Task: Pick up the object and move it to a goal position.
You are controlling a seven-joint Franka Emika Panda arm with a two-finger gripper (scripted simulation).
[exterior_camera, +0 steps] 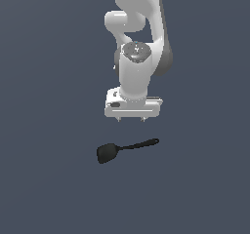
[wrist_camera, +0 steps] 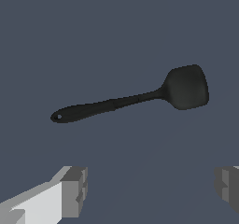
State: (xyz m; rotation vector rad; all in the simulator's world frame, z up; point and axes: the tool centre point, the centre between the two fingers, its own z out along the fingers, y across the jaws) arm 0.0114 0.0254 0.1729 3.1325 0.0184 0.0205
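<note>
Flat slate-blue ground (exterior_camera: 44, 189) fills both views, no visible edges or texture. White Panda arm (exterior_camera: 141, 28) enters from the top of the exterior view, links stacked close and folded back on themselves, last link running straight down to the wrist flange. Hand is vertical, pointing down at the ground.

Gripper (exterior_camera: 131, 118) hangs above the surface with its wide white body square to the exterior camera. Only two short finger stubs show below the body in that view, one toward each end. Wrist view confirms: grey finger pads (wrist_camera: 74, 190) sit at opposite sides of the picture with bare ground between them, so the jaws are spread wide and hold nothing.

Spatula (exterior_camera: 124, 148) lies flat on the ground, apart from the gripper, nearer the exterior camera than the hand. All black. Its blade (exterior_camera: 107, 153) points to the exterior view's left, and its handle (exterior_camera: 142, 144) runs to the exterior view's right at a slight angle. Handle tip ends roughly under the gripper body's right-hand end as that view shows it; the blade reaches a little past the left-hand end.

In the wrist view the spatula (wrist_camera: 140, 98) is fully visible and unobstructed, with a small hole in the handle end (wrist_camera: 57, 117). It lies outside the gap between the fingers and touches neither pad. How high the fingertips are above the ground cannot be told.
</note>
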